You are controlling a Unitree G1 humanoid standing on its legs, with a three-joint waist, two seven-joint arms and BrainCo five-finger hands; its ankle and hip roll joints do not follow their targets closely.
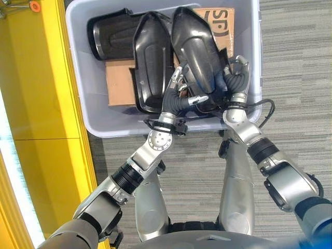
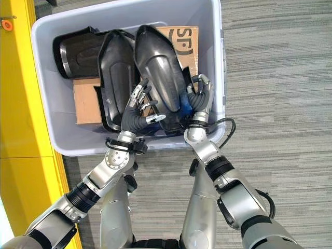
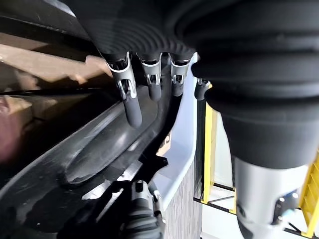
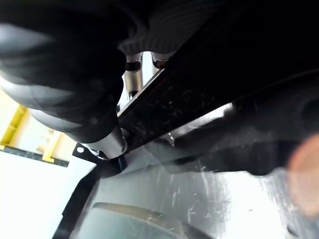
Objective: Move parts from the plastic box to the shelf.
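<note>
Large black letters printed on the cardboard (image 1: 220, 23) at the upper middle of the frame, partly hidden behind a black part (image 1: 194, 52).

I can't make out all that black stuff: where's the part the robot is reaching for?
In the left eye view, the glossy black part lies in the grey box, toward its right, on cardboard, between the left hand and right hand.
</note>
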